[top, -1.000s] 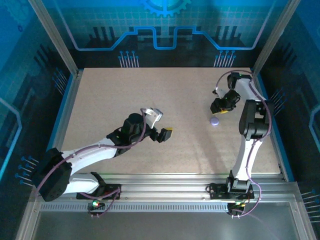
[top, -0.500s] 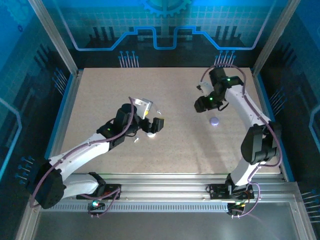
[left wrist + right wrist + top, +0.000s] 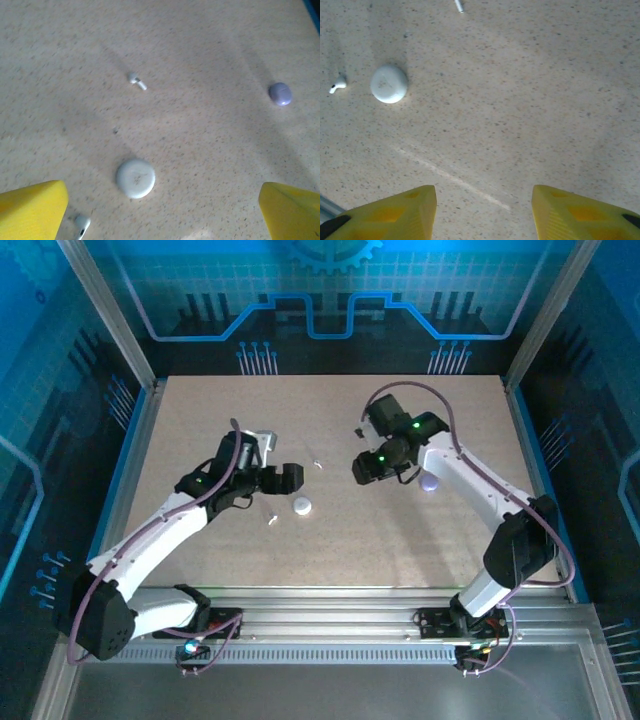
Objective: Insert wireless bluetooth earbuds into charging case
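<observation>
The charging case (image 3: 301, 506) is a small round white puck lying flat on the table, also seen as the case (image 3: 135, 178) and the case (image 3: 389, 83). One earbud (image 3: 271, 520) lies just left of it, the same earbud (image 3: 80, 226) and earbud (image 3: 337, 87). A second earbud (image 3: 317, 464) lies farther back, the same earbud (image 3: 136, 81) and earbud (image 3: 459, 6). My left gripper (image 3: 287, 477) hovers open just behind and left of the case, its own view (image 3: 162, 215) empty between the fingers. My right gripper (image 3: 362, 469) hangs open to the right, with nothing between its yellow fingers (image 3: 395, 212).
A small pale lilac round object (image 3: 430, 481) lies on the table under the right forearm, also visible as the lilac object (image 3: 280, 93). Blue side rails (image 3: 128, 455) border the speckled table, and a metal rail (image 3: 330, 605) runs along its near edge.
The left gripper has pulled back and to the left, uncovering the case and earbuds. The right gripper has swung left from the lilac object toward the table's middle.
</observation>
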Controlling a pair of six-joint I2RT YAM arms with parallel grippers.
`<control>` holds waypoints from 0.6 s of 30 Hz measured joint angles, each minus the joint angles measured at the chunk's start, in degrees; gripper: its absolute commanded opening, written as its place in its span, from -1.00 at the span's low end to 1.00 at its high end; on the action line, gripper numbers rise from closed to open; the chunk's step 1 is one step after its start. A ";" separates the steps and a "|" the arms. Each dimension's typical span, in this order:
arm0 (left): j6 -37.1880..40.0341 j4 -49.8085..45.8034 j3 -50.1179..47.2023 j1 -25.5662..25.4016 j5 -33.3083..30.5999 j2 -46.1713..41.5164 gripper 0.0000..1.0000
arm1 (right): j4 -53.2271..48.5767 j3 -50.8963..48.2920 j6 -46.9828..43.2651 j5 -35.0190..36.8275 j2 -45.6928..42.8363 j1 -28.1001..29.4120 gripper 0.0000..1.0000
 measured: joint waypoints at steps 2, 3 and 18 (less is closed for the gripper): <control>-0.52 -2.75 0.46 2.03 0.52 0.00 0.96 | 0.68 0.02 2.14 0.63 0.70 2.36 0.08; -0.74 -4.02 0.70 3.10 0.90 0.00 0.95 | 0.90 0.04 2.91 0.90 1.18 3.19 0.10; -2.93 -15.02 1.40 15.89 4.04 -0.37 0.95 | 1.92 13.57 11.98 2.91 21.75 14.29 0.33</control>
